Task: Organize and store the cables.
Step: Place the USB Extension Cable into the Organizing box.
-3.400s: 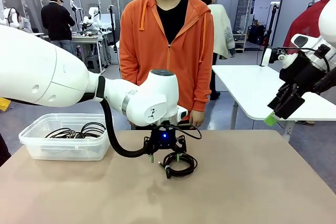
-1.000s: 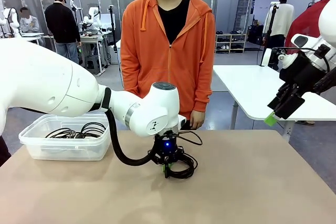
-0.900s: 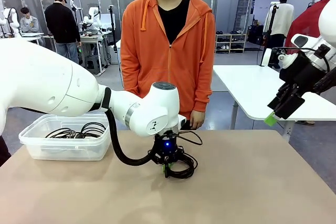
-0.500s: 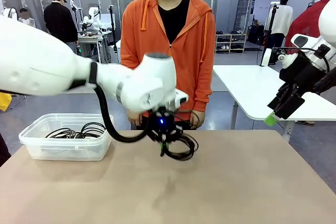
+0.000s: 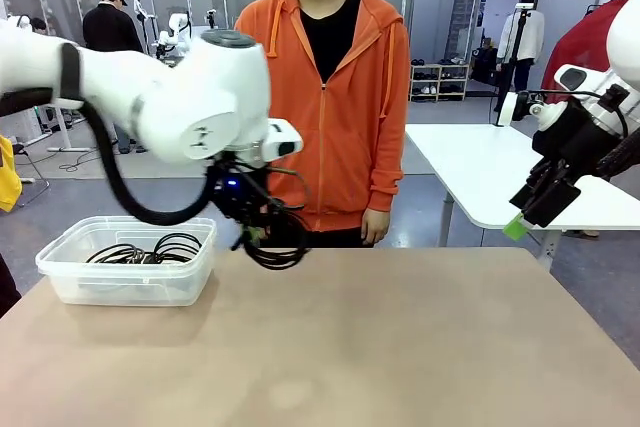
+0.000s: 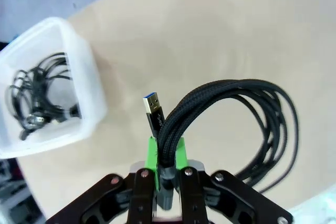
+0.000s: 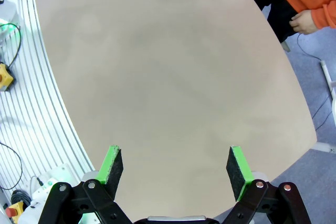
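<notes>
Below, the parts of the scene are keyed by label.
Held cable: a braided black cord (image 6: pixel 231 103) wound in a round coil, with a blue-tipped USB plug (image 6: pixel 153 109) standing up beside the bundled strands; in the front view the coil (image 5: pixel 272 243) hangs in the air above the table's far edge, just right of the bin.
Stored cables: thin black coils (image 5: pixel 148 247) lying tangled inside the clear plastic bin (image 5: pixel 70 282); from the left wrist the same bin (image 6: pixel 89 85) sits at the table's edge with its cables (image 6: pixel 38 98) on the floor of it.
Table: a bare tan top (image 5: pixel 400 347).
Left arm: reaches in from picture left, wrist raised above the table, left gripper (image 5: pixel 252 232) pointing downward between the bin and the person.
Left fingers: green pads (image 6: pixel 179 150) pressed close together, pinching the gathered strands of the held cable near the plug.
Right arm: held high at the right side, right gripper (image 5: pixel 520 222) angled down and clear of the table.
Right fingers: pads (image 7: pixel 111 163) spread wide apart, nothing between them, above the bare table.
Person: stands at the far side in an orange hoodie (image 5: pixel 330 97).
</notes>
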`<action>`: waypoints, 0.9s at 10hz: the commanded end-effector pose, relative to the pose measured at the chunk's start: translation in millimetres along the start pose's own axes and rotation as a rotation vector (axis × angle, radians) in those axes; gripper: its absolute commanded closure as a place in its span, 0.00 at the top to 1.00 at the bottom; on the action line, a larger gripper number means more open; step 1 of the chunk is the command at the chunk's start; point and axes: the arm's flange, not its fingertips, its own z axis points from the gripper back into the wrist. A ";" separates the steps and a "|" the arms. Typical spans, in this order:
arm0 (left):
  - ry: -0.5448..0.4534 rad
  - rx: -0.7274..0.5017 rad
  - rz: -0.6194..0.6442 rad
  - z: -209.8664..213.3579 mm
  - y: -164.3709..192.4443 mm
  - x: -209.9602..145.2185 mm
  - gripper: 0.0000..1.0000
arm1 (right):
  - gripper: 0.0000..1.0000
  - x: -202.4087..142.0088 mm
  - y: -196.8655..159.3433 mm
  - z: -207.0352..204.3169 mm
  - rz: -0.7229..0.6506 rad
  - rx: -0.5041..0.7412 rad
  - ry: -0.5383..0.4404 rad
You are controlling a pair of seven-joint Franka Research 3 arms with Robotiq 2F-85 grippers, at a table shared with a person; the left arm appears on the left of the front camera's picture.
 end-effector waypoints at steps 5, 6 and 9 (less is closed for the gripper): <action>0.000 -0.265 -0.151 -5.9 88.5 -64.0 0.00 | 1.00 1.9 -0.5 -0.3 -0.017 -0.001 0.002; -0.029 -0.102 -0.121 -3.8 78.5 -54.5 0.00 | 1.00 1.9 -0.5 -0.3 -0.017 -0.001 0.002; -0.029 -0.102 -0.121 -3.8 78.5 -54.5 0.00 | 1.00 1.9 -0.5 -0.3 -0.017 -0.001 0.002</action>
